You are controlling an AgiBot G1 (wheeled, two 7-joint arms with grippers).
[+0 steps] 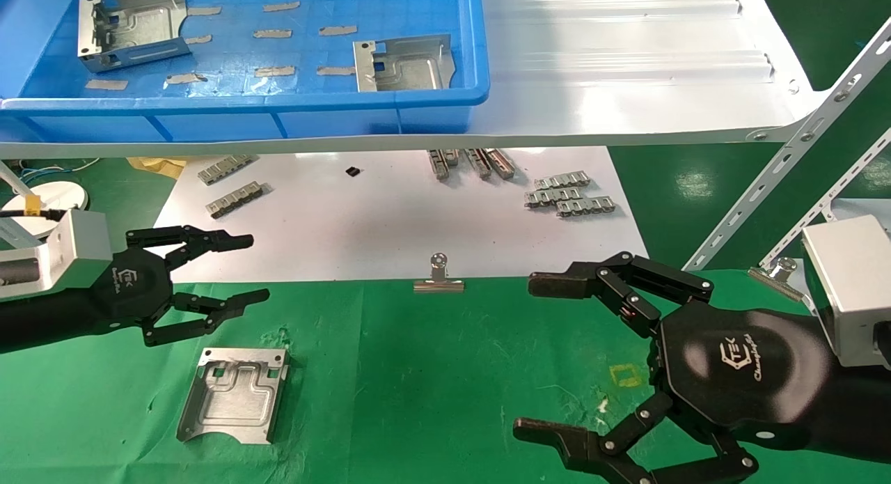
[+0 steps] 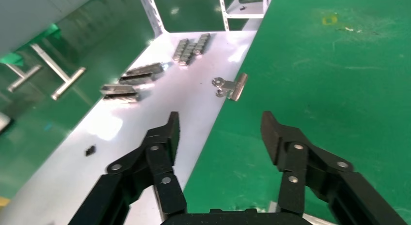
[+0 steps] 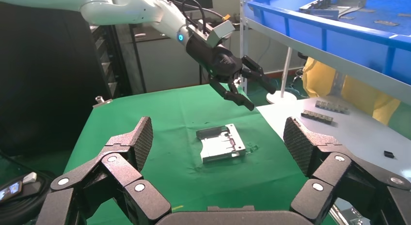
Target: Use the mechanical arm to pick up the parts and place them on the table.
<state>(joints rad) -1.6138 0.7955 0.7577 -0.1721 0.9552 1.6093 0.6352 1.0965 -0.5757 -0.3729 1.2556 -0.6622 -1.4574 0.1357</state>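
Note:
One silvery part (image 1: pixel 233 395) lies flat on the green table (image 1: pixel 431 372) at the front left; it shows too as a part (image 3: pixel 221 143) in the right wrist view. Two more parts (image 1: pixel 132 26) (image 1: pixel 404 63) rest in the blue bin (image 1: pixel 243 111) on the white shelf. My left gripper (image 1: pixel 250 269) hovers open just above and behind the table part, holding nothing. My right gripper (image 1: pixel 532 355) stands open and empty over the table's right side. The left wrist view shows the open left gripper (image 2: pixel 220 130) over the cloth's edge, and the right gripper (image 3: pixel 218 137) is wide open.
Small grey toothed strips (image 1: pixel 569 193) (image 1: pixel 233 198) lie on the white sheet (image 1: pixel 390 219) behind the cloth. A silver binder clip (image 1: pixel 438 275) pins the cloth edge. White slotted shelf struts (image 1: pixel 786 184) slant at the right. A yellow square mark (image 1: pixel 624 375) sits by the right gripper.

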